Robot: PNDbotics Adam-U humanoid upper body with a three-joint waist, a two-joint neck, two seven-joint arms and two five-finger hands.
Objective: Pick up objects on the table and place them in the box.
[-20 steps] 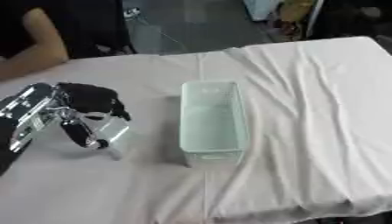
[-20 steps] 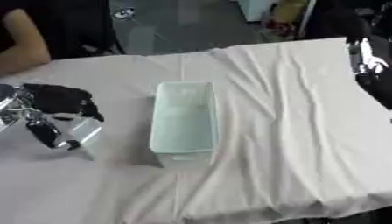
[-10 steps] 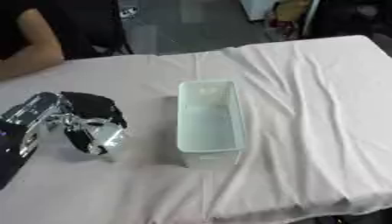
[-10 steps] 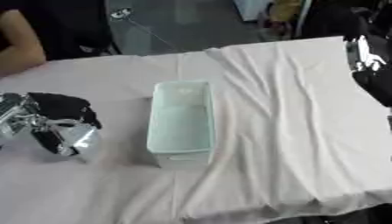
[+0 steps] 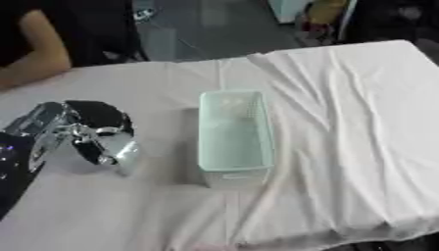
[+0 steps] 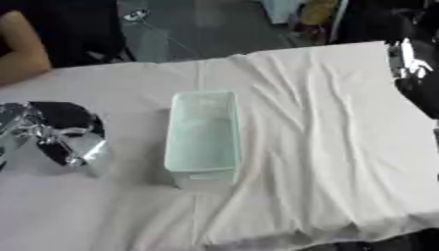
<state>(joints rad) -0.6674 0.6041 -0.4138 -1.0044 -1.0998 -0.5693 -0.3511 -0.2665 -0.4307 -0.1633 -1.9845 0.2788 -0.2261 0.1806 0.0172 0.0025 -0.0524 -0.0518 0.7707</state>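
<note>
The box (image 5: 234, 132) stands mid-table (image 5: 360, 122), the left hand (image 5: 82, 135) to its left, apart from it.

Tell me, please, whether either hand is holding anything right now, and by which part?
A small pale translucent object is held. The left hand sits on the cloth left of the box, fingers curled with the object between them. The right hand shows at the right edge, fingers unclear.

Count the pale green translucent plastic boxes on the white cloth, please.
1. The pale green translucent plastic box stands near the middle of the white cloth, right of the left hand. No other box seems hidden.
</note>
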